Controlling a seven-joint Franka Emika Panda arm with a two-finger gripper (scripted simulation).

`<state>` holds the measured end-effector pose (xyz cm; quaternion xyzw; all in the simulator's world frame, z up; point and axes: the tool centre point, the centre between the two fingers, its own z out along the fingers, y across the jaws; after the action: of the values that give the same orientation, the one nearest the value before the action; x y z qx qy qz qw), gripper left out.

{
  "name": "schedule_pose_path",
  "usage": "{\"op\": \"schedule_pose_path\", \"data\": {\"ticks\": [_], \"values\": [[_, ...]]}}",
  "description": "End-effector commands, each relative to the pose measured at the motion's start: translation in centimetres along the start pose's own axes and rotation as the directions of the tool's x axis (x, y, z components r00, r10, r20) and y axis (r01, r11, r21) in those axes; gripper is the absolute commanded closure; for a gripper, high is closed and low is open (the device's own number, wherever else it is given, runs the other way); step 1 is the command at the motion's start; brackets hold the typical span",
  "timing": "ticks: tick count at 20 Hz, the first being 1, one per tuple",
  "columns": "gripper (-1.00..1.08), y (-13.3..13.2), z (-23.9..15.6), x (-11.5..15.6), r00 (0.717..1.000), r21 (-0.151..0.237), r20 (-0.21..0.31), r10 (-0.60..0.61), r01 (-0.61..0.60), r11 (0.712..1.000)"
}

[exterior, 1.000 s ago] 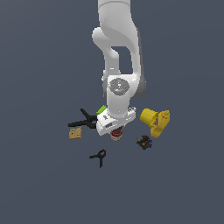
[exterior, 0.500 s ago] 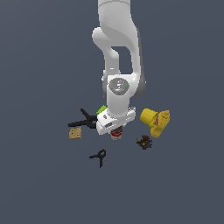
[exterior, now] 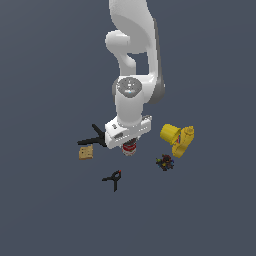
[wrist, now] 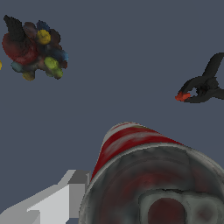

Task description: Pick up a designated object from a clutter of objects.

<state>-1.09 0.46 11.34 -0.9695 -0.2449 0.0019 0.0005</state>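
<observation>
The designated object, a small tin can with a red-and-white label, is being lifted off the floor directly under the arm's white hand. My gripper is down over it and shut on it. In the wrist view the can fills the near field with its grey lid towards the camera. One pale finger lies against its side; the other finger is hidden. The rest of the clutter of objects lies spread around the can.
A large black clamp and a tan square lie towards the exterior view's left. A small black clamp is nearer the camera. The yellow cup, yellow piece and multicoloured bit lie to the right.
</observation>
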Motion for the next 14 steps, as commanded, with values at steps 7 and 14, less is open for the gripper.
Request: {"op": "schedule_pose_path", "data": {"ticks": [7, 14], "values": [[1.08, 2.5, -6.9, -2.7, 1.000, -0.001, -0.005, 0.000, 0.000, 1.000], [1.08, 5.1, -14.2, -5.7, 1.000, 0.001, -0.006, 0.000, 0.000, 1.000]]}}
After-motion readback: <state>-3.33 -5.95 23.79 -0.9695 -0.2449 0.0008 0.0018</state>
